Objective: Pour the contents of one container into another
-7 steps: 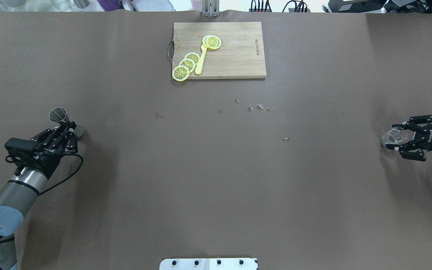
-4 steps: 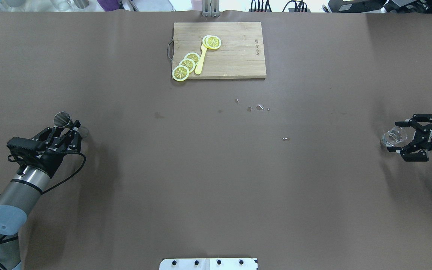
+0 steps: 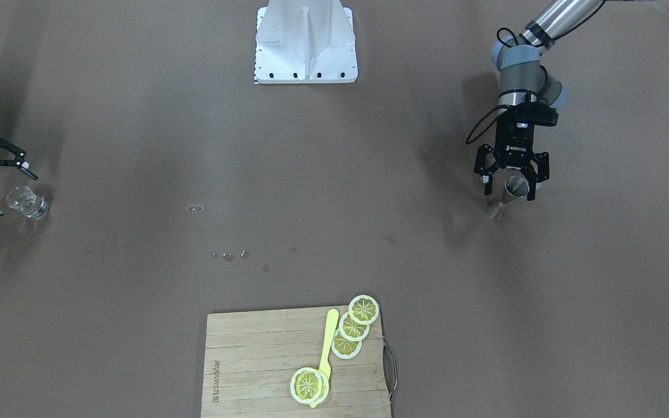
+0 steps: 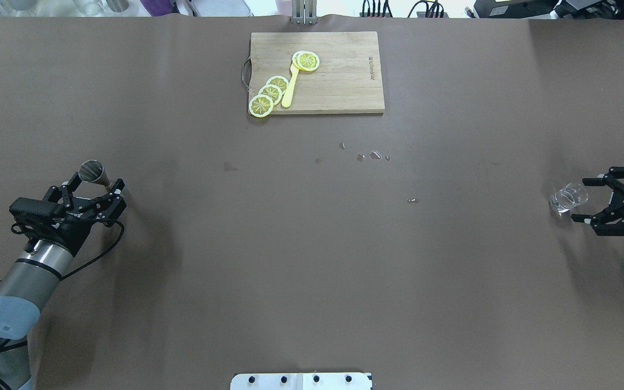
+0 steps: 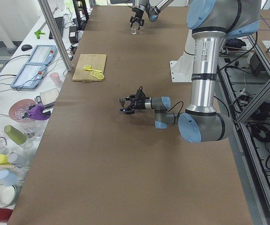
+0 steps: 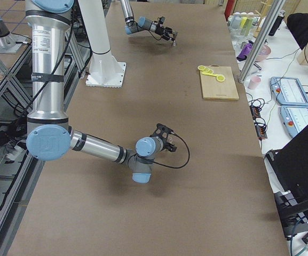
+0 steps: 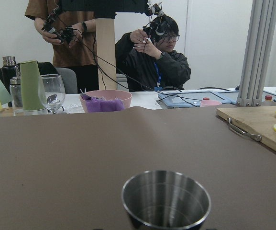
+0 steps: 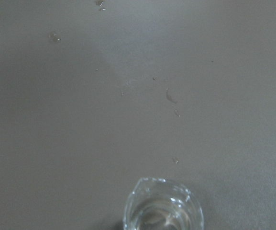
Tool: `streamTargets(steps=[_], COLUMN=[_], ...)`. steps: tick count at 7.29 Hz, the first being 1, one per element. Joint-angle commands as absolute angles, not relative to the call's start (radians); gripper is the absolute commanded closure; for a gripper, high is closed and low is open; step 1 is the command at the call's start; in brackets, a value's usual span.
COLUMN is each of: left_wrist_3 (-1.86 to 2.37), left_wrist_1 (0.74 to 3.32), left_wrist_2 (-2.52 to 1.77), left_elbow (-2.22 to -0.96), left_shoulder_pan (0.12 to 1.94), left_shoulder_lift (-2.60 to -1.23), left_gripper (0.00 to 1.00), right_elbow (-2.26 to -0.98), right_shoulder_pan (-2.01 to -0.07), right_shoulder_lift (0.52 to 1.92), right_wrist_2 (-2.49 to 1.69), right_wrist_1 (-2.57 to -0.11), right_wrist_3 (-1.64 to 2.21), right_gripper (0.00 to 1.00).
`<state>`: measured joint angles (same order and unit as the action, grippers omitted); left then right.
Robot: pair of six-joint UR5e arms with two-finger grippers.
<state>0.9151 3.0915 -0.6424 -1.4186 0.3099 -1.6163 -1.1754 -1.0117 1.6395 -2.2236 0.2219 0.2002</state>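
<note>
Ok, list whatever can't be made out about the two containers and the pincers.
- Metal cup: left wrist view, bottom edge cuts off its base; shiny inside hides any contents.
- Glass: right wrist view, cut by the bottom edge; liquid level unreadable.
- Left pincer: overhead, too small to tell whether it touches the cup.
- Right pincer: overhead, right edge cuts off its arm.
- Specks mid-table: too small to identify.
</note>
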Motion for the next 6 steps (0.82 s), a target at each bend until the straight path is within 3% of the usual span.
streamTargets(steps=[1, 6], left_wrist_3=[0.91, 0.876], left_wrist_1=[3.091, 3.083], left_wrist_2=[-0.641, -0.646], left_elbow=[-1.433, -1.503], left_shoulder_pan=[0.31, 0.318], left_shoulder_lift=[-1.617, -1.598], left_gripper=[0.03, 0.03], right_elbow=[-1.174, -1.183], right_shoulder_pan=[-1.076, -1.259], right_shoulder_lift=[1.68, 1.759], right_wrist_2=[-2.29, -2.365], right_wrist_1=[0.213, -0.041], right_wrist_3=[0.199, 0.201], right_gripper=[0.0, 0.0])
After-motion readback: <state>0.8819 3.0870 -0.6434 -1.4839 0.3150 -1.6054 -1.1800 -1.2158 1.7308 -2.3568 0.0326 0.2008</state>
